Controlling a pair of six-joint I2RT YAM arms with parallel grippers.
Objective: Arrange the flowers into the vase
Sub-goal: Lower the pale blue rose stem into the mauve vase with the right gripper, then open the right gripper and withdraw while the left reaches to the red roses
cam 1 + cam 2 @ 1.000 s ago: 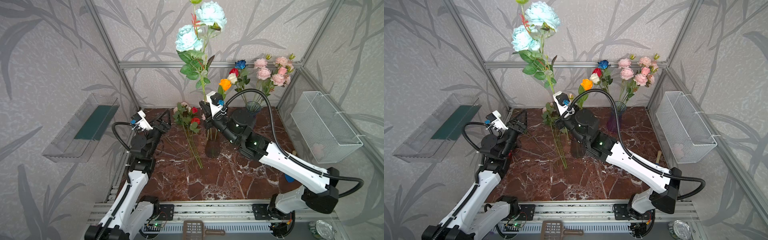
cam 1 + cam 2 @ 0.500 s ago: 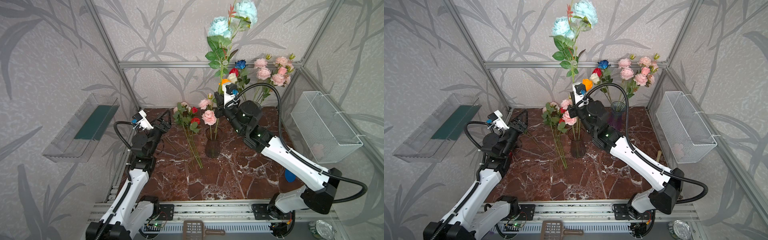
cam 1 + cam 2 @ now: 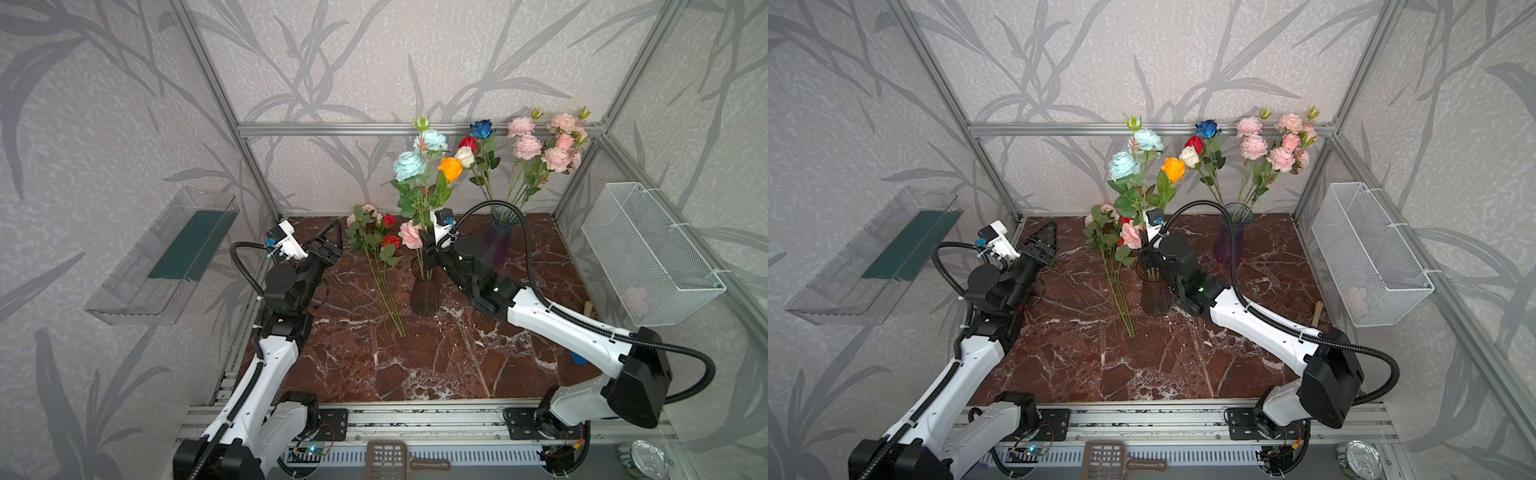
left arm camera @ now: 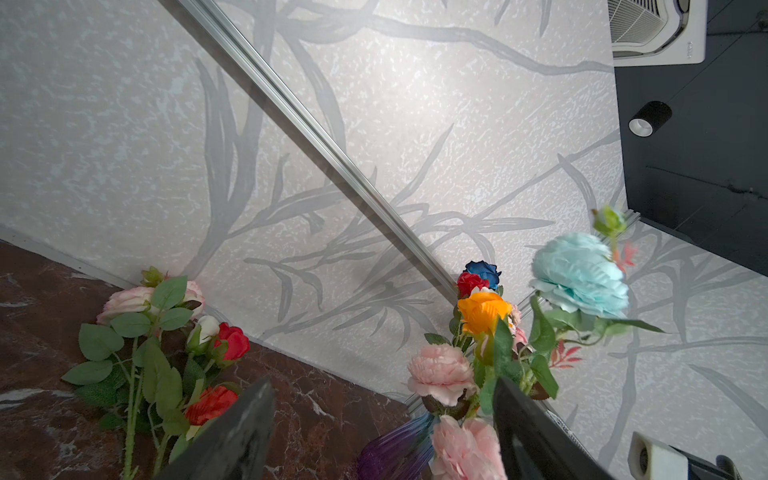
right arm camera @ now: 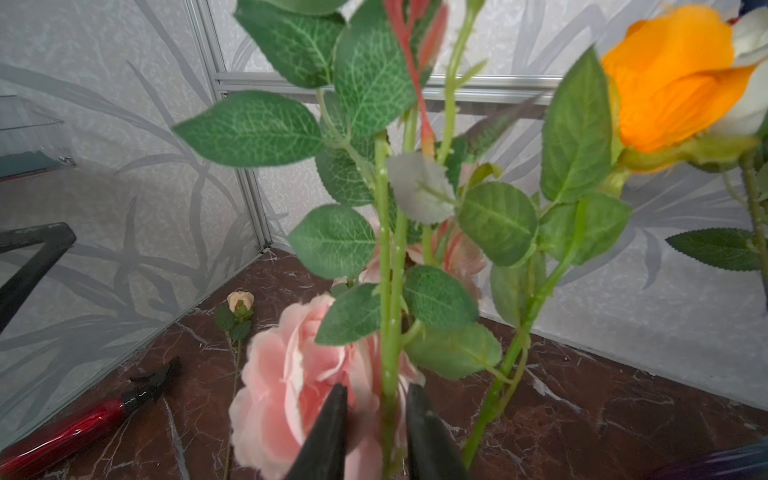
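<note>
Pale blue stem (image 3: 419,199): 2 open blooms (image 3: 409,165) and 1 green bud (image 3: 421,123). It stands upright with its lower end down in the mouth of the brown vase (image 3: 424,291) at mid-bench. The right tool (image 5: 376,386) sits at this stem just above the rim. Its jaws are narrowly apart, one finger on each side, and the right wrist view shows a slim gap on both sides, so it is not clamped.

The same vase also carries 1 orange rose (image 3: 450,168) and 2 pink blooms (image 5: 299,395), the second half hidden behind leaves.

A loose bunch (image 3: 376,237) lies flat on the bench (image 3: 374,374) just left of the brown vase, heads toward the back wall. Counted in the left wrist view: 2 red roses (image 4: 232,340), 2 pink heads (image 4: 124,301), 1 white bud (image 4: 205,328). The stem count is unclear where they cross. 1 small cream bud (image 5: 240,301) on a thin stem also lies on the bench.

Left tool (image 3: 332,237): jaws wide, nothing between them, held above the bench at the back left, near the bunch heads.

Purple vase (image 3: 500,232), at the back, right of centre: 1 red rose (image 3: 468,143), 1 white rose (image 3: 464,156), 1 dark blue rose (image 3: 481,129) and 2 green buds (image 3: 536,113). It also holds about 6 pale pink blooms (image 3: 555,158); they overlap, so the count is not firm.

Outward: 1 red-handled implement (image 5: 83,419) on the bench, 1 clear tray (image 3: 166,257) on the left wall, 1 white mesh basket (image 3: 648,257) on the right wall.
</note>
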